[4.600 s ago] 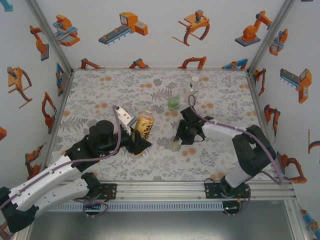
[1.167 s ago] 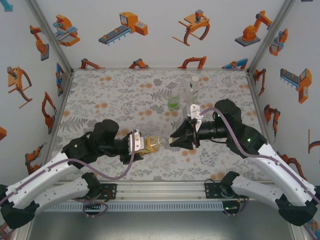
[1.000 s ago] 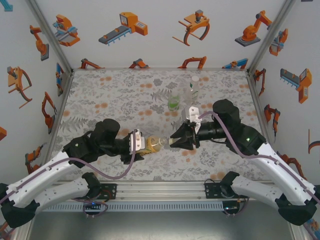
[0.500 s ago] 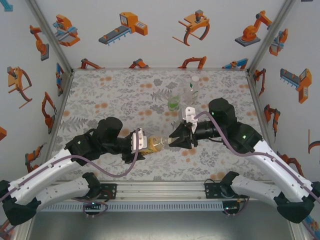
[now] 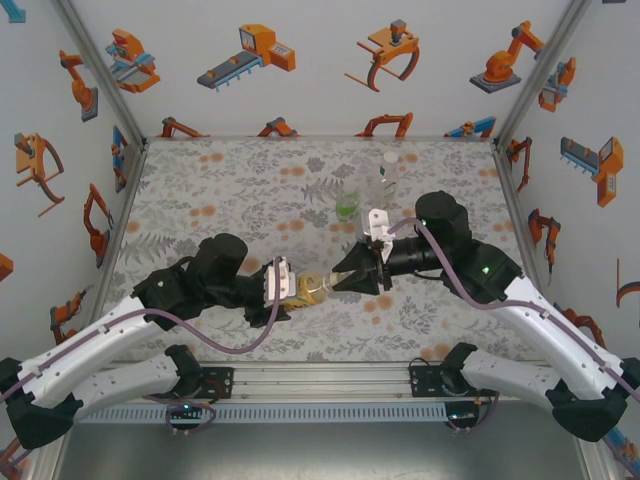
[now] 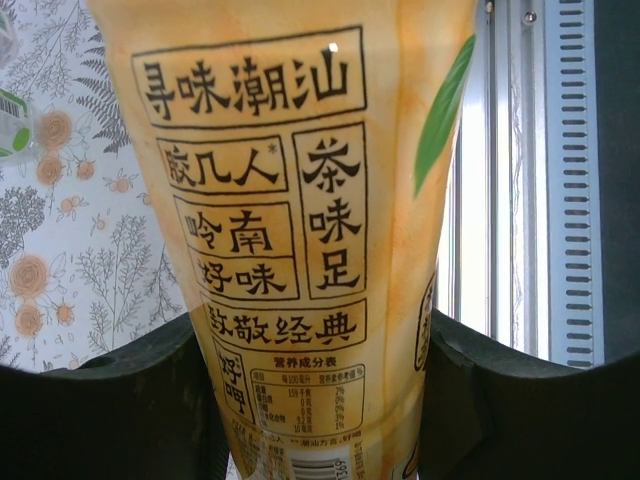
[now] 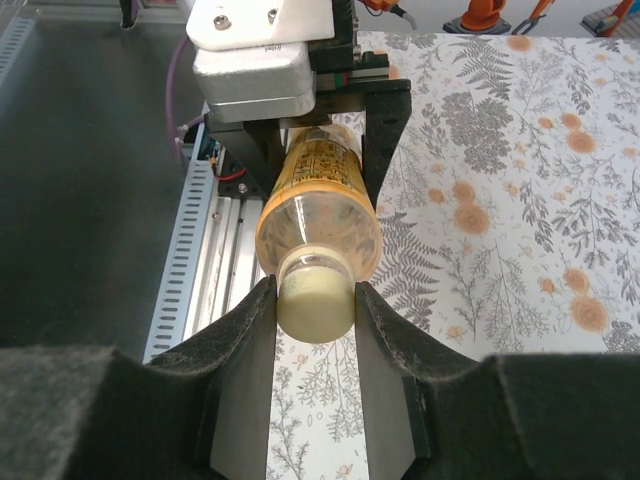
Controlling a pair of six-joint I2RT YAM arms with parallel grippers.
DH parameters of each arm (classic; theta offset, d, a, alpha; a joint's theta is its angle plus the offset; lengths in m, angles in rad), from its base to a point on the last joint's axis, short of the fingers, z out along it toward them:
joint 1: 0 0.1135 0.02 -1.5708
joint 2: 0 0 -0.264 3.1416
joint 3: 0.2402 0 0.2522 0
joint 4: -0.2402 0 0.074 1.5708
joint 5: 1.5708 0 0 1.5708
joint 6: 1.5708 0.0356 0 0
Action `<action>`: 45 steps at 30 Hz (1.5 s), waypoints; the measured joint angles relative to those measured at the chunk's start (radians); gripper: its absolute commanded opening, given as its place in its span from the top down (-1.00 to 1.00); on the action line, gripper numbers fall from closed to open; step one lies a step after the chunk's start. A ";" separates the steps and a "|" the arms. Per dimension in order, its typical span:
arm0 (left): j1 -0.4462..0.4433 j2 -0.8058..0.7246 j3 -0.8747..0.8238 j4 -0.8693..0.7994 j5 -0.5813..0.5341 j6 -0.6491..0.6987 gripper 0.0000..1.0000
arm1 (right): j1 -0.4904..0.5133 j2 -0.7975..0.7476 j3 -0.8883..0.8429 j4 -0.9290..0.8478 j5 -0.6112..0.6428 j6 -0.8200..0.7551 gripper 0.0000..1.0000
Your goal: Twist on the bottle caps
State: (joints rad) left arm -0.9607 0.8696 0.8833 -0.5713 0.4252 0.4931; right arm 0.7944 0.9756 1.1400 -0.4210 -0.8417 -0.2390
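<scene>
While your left gripper (image 5: 283,292) clamps the amber bottle (image 5: 308,290) by its labelled body, tipped sideways over the table (image 5: 200,190) just below the centre of the top view, your right gripper (image 5: 338,284) pinches the pale cap (image 7: 315,303) seated on that bottle's neck. Above them in the frame, the green bottle (image 5: 347,207) and the clear bottle (image 5: 387,176) stand upright near each other.
</scene>
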 measured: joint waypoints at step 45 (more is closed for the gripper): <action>-0.006 -0.008 0.007 0.002 0.108 -0.013 1.00 | 0.046 -0.032 -0.006 0.023 -0.087 -0.137 1.00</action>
State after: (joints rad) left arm -0.9672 0.8619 0.8902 -0.5690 0.5331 0.4801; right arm 0.8406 0.9440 1.1343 -0.3981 -0.9283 -0.3756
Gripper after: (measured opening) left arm 0.547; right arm 0.345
